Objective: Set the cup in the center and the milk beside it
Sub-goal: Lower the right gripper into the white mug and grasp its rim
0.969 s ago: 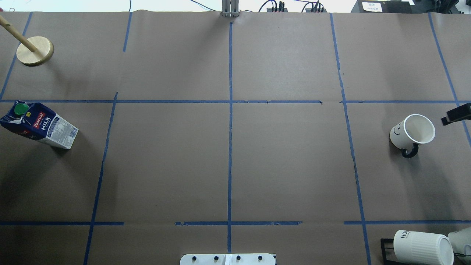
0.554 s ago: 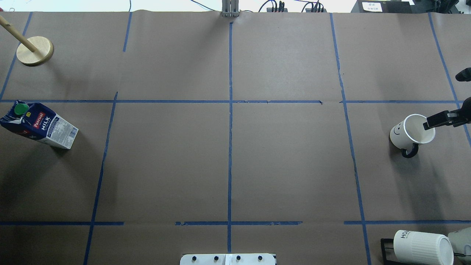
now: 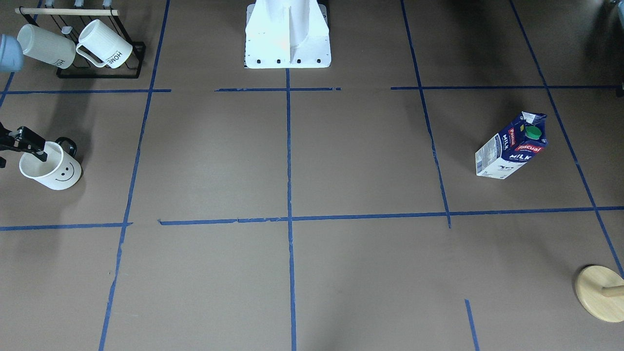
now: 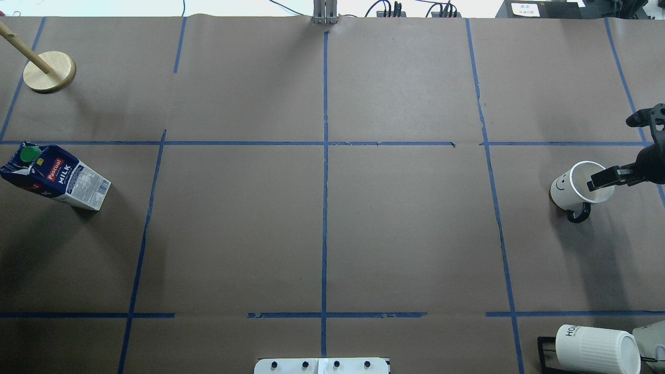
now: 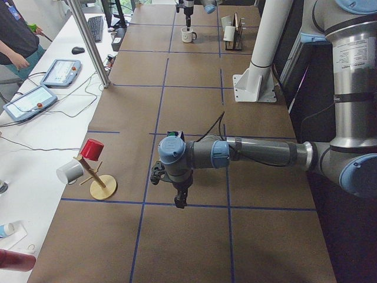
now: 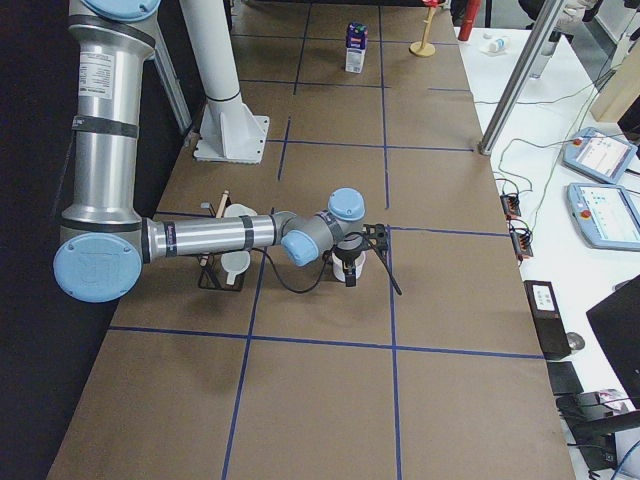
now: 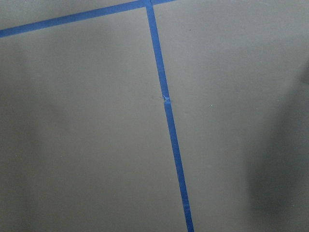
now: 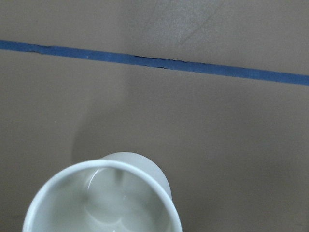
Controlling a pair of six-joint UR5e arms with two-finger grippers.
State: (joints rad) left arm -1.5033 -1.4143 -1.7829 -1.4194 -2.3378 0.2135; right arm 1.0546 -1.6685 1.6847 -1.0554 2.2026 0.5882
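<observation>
At one table corner, a black wire rack (image 3: pixel 97 76) carrying two ribbed white "HOME" mugs (image 3: pixel 105 44), both tipped sideways, under a wooden top bar (image 3: pixel 66 10). At the diagonally opposite corner, a round-based wooden peg stand (image 4: pixel 49 71) with a red cup (image 5: pixel 92 149) and a pale cup (image 5: pixel 70 171) on its pegs. On the white side bench (image 5: pixel 41 147), two tablets (image 5: pixel 65 72), a keyboard (image 5: pixel 96 28), a mouse (image 5: pixel 78 50).

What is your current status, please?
Right gripper jaws open over cup mouth. Left gripper: empty, above the table; cannot tell whether open or closed. Milk standing, untouched. Path to center looks open.
</observation>
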